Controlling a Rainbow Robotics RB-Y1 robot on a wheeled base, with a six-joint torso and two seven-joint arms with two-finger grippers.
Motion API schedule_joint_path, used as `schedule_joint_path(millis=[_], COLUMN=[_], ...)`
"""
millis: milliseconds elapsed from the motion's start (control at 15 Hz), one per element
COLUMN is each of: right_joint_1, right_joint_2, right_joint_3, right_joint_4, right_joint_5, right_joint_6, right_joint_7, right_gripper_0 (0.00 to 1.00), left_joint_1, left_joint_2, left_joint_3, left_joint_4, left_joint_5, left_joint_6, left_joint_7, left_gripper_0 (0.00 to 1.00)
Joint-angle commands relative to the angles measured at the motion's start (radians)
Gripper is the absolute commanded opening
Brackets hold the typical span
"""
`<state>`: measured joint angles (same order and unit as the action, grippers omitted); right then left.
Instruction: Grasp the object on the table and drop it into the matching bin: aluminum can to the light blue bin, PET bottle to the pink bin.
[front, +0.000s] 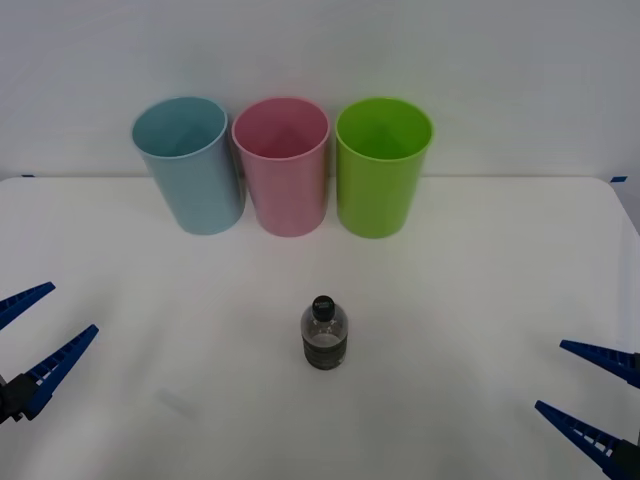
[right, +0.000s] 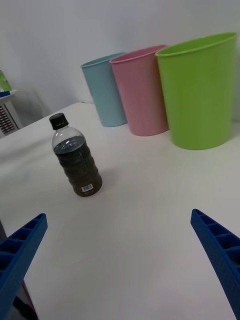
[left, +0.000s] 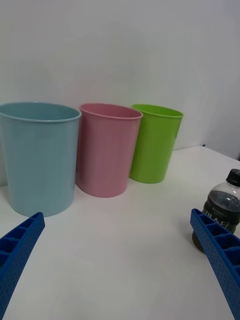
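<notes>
Clear plastic, the PET bottle (front: 325, 334) stands upright before the pink bin (front: 283, 165); likely light, slippery, best gripped mid-body. Both tools, left tool (front: 28, 343) and right tool (front: 590, 397), are held open.

Right end effector (right: 120, 260) spread wide over the counter (right: 150, 210); PET bottle (right: 76, 156) upright ahead, pink bin (right: 142, 92) beyond.

A lime green bin (front: 384, 166) is parked upright at the far side of the tabletop, round rim up, nothing seen inside it. A plain white wall (front: 320, 50) is seen behind. In the right wrist view some kind of pale rack or shelf (right: 7, 114) can be made out off the edge, with something green (right: 4, 81) on top; it can't really be identified.
</notes>
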<state>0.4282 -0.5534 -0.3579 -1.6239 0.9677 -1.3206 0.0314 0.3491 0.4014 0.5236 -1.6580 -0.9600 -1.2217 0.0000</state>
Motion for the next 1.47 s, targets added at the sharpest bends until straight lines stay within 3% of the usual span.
schedule_joint_path(millis=[67, 267, 400, 1067, 1467], right_joint_1=[-0.028, -0.078, -0.095, -0.175, -0.193], right_joint_2=[-0.016, -0.016, -0.016, -0.016, -0.011], right_joint_3=[0.027, 0.037, 0.063, 0.26, 0.379], right_joint_4=[0.068, 0.162, 0.196, 0.243, 0.243], right_joint_5=[0.025, 0.046, 0.046, 0.048, -0.001], right_joint_6=[-0.094, -0.19, -0.198, -0.137, -0.02], right_joint_7=[0.027, 0.058, 0.144, 0.263, 0.291], right_gripper_0=[1.0, 1.0, 1.0, 1.0, 1.0], left_joint_1=[0.0, 0.0, 0.0, 0.0, 0.0], left_joint_2=[0.0, 0.0, 0.0, 0.0, 0.0], left_joint_3=[0.0, 0.0, 0.0, 0.0, 0.0], left_joint_4=[0.0, 0.0, 0.0, 0.0, 0.0], left_joint_5=[0.0, 0.0, 0.0, 0.0, 0.0], left_joint_6=[0.0, 0.0, 0.0, 0.0, 0.0], left_joint_7=[0.0, 0.0, 0.0, 0.0, 0.0], left_gripper_0=[1.0, 1.0, 1.0, 1.0, 1.0])
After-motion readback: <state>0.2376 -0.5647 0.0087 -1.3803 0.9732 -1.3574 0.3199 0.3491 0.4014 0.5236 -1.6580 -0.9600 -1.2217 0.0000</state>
